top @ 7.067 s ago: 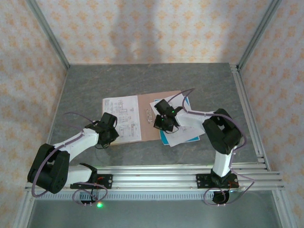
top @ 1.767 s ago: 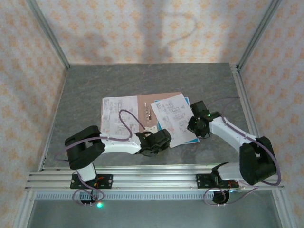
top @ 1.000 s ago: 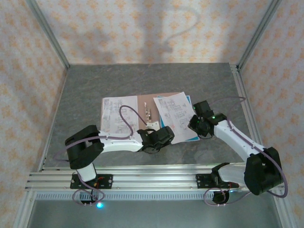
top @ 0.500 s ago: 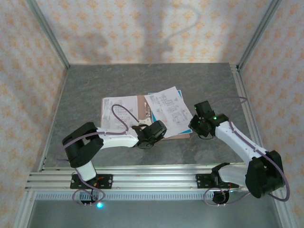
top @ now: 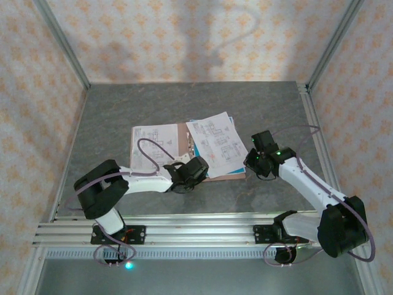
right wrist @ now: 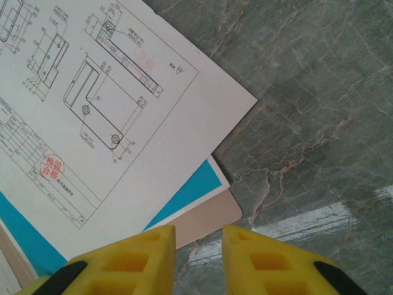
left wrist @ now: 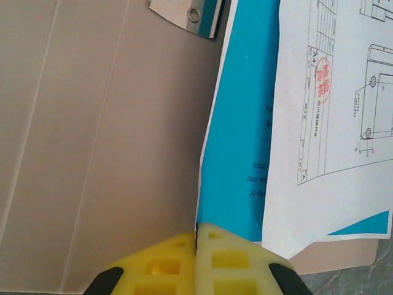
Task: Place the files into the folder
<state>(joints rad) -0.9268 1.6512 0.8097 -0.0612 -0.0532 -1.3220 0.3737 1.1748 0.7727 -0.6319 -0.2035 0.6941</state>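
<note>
Grip first: left pincer (left wrist: 196, 261) is shut on the files (left wrist: 239, 123) at their teal 7 o'clock edge, so you can drag them. Your right pincer (right wrist: 198, 246) is narrow and empty, over their 4 o'clock corner. Files lie on the folder (left wrist: 92, 153), right leaf. A second ago they overhung the worktop (right wrist: 307, 123) toward 3 o'clock.

The folder (left wrist: 92, 153) is matt pinkish-brown card with faint creases. Its clip (left wrist: 184, 13) is shiny metal. The white sheet (right wrist: 110, 123) is plain matt paper; the blue sheet (left wrist: 239, 135) looks smooth. The table (right wrist: 307, 123) is grey, veined like stone, with a slight sheen. The left gripper (left wrist: 196, 236) and right gripper (right wrist: 198, 239) have matt yellow plastic fingers. The near rails (top: 202, 227) are brushed metal.
</note>
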